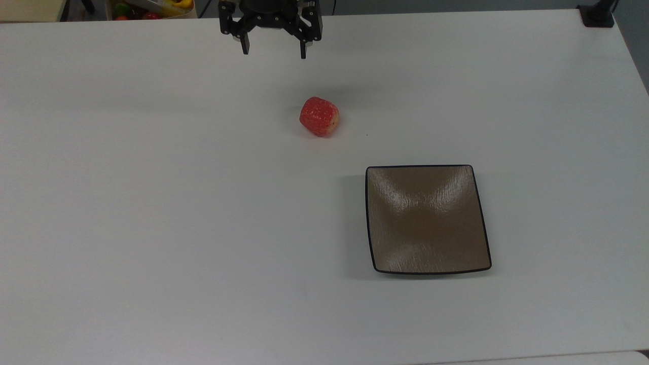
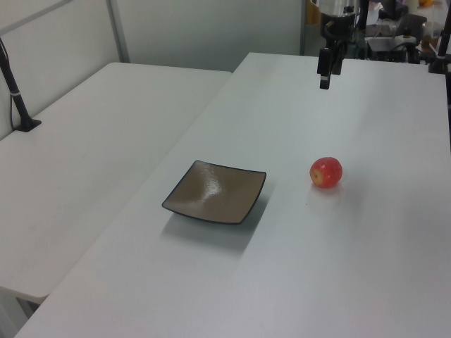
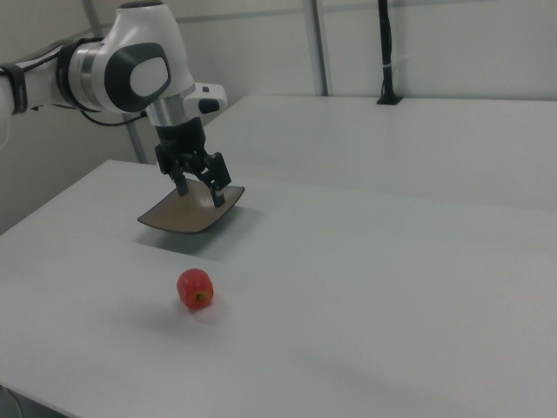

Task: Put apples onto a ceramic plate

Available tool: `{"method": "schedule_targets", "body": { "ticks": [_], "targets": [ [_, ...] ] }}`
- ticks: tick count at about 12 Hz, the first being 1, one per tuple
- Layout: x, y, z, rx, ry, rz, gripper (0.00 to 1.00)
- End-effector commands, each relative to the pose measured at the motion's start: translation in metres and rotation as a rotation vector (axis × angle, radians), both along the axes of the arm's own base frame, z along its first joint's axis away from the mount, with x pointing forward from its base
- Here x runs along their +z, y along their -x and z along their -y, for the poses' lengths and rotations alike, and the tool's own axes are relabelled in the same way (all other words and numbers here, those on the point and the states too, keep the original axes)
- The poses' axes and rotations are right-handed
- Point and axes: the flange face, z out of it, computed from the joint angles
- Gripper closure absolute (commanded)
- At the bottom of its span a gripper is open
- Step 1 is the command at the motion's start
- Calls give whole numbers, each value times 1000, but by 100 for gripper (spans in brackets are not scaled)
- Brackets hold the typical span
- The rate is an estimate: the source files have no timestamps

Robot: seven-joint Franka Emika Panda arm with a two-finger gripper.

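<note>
1. The claw (image 1: 274, 52) hangs above the white table (image 1: 152, 203) at the far edge in the top view. Its two fingers are spread wide apart and there is nothing between them.
2. In the right view, the claw (image 3: 201, 192) points down from the white and grey arm (image 3: 130, 74) and is raised off the table surface.
3. The apple (image 1: 319, 117) lies on the table, free of the claw. In the top view it is below the claw and a little to the top view's right of it, near but clearly apart.
4. The apple is red with pale speckles. In the left view, the apple (image 2: 326, 172) shows a yellowish patch on the side facing the camera, and the claw (image 2: 324, 72) is well above it in that picture.
5. The ceramic plate (image 1: 428, 219) is square, brown and glossy, with a thin dark rim. It stands on the table farther from the claw than the apple, lower and more to the top view's right.
6. The apple and the plate do not touch; bare table is between them. The plate carries nothing.
7. In the right view, the apple (image 3: 195, 288) is in front of the claw, closer to the camera, and the plate (image 3: 178, 214) is partly behind the claw.
8. At the top edge of the top view, to the left of the claw, a box with coloured objects (image 1: 152, 9) is beyond the table.
</note>
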Motion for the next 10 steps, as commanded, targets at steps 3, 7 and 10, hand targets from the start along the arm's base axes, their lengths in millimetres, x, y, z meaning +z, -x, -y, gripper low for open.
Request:
{"method": "schedule_targets", "body": {
  "ticks": [3, 7, 10],
  "targets": [
    [0, 4, -3, 26, -18, -9, 0],
    [0, 4, -2, 25, -18, -8, 0],
    [-3, 2, -5, 15, -20, -8, 0]
  ]
}}
